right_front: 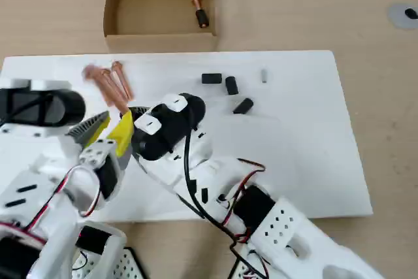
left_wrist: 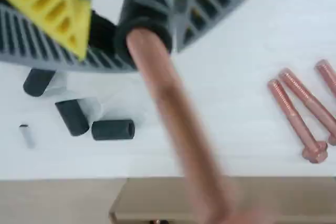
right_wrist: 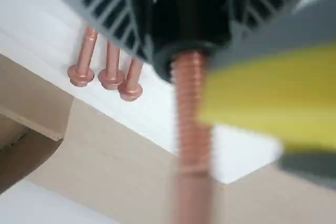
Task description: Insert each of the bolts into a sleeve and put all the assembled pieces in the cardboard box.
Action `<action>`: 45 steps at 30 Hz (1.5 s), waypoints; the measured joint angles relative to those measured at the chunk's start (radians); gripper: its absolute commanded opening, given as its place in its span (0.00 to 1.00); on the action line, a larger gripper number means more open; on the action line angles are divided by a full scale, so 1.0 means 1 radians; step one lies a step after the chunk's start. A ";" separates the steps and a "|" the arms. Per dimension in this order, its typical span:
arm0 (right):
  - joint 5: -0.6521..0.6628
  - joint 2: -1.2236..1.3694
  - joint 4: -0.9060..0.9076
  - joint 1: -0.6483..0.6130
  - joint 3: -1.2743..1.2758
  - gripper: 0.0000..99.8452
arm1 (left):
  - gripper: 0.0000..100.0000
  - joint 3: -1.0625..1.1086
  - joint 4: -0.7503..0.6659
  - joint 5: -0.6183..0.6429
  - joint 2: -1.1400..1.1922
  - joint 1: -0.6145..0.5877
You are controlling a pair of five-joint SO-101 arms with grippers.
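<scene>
Sleeve is clamped in the right pincer with a bolt pushed in. The grip of the left pincer cannot be told. Loose sleeves are caught from the left wrist view.

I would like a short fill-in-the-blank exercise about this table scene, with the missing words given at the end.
1. The cardboard box holds ___ assembled piece.
2. ___ loose bolts lie side by side on the white board.
3. The right tool grips a black sleeve with a copper ___ entering it.

Missing words: one; Three; bolt.
</scene>
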 measured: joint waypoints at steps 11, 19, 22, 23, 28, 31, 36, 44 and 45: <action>0.000 0.000 0.000 0.000 0.000 0.01 | 0.15 -0.081 0.072 0.000 0.000 0.000; 0.000 0.000 0.000 0.015 0.000 0.01 | 0.14 -0.107 0.049 0.000 0.000 -0.104; 0.000 0.000 0.000 0.083 0.000 0.01 | 0.14 -0.044 0.028 0.000 0.026 -0.222; 0.000 0.000 0.000 0.112 0.000 0.01 | 0.14 -0.020 0.025 0.000 0.055 -0.261; 0.000 0.000 0.000 0.259 -0.002 0.01 | 0.14 -0.005 0.015 0.043 0.302 -0.399; 0.000 0.000 0.000 0.285 -0.002 0.01 | 0.14 -0.026 0.002 0.069 0.517 -0.434; 0.000 0.000 0.006 0.288 -0.002 0.01 | 0.14 -0.180 -0.028 0.081 0.896 -0.462; 0.000 0.000 0.006 0.288 -0.002 0.01 | 0.14 -0.614 0.061 0.086 1.508 -0.462; 0.000 0.000 0.006 0.288 -0.002 0.01 | 0.14 -0.678 0.086 0.086 1.573 -0.462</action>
